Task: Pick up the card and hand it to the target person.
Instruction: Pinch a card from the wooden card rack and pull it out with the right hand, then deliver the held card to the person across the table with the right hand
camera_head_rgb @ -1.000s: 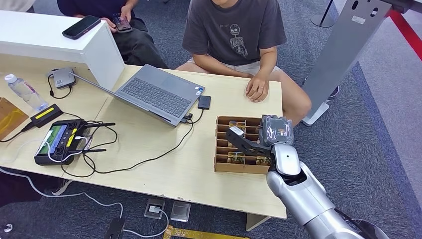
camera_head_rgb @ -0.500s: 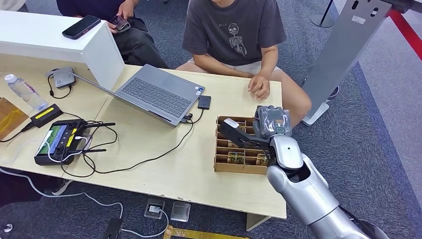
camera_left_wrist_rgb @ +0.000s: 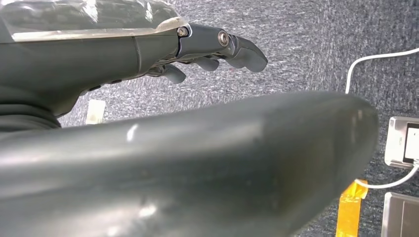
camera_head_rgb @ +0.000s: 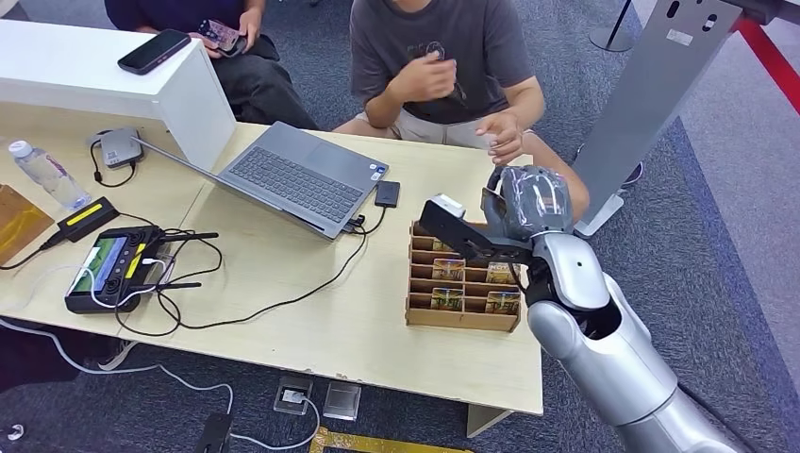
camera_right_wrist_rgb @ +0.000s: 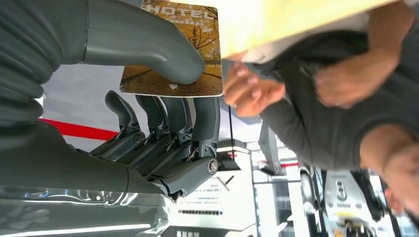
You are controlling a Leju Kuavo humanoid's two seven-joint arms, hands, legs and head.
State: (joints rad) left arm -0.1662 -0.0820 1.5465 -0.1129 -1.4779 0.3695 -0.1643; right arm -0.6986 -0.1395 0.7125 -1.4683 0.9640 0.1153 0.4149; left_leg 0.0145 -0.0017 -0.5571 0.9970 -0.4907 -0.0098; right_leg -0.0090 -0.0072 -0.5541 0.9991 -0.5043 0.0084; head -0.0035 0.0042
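With the brown printed hotel card [camera_right_wrist_rgb: 173, 54] pinched between thumb and fingers of our right hand [camera_head_rgb: 528, 212] above the compartmented cardboard tray [camera_head_rgb: 462, 318], we judge the handover step underway, and next we must reach toward the seated person's open hand [camera_head_rgb: 503, 137] beyond that tray.

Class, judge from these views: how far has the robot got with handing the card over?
Done: the card is out of the cardboard organizer, pinched in the right hand. In hand: that hand sits above the table's far edge, near the person's hand. Left: the person has not taken the card.
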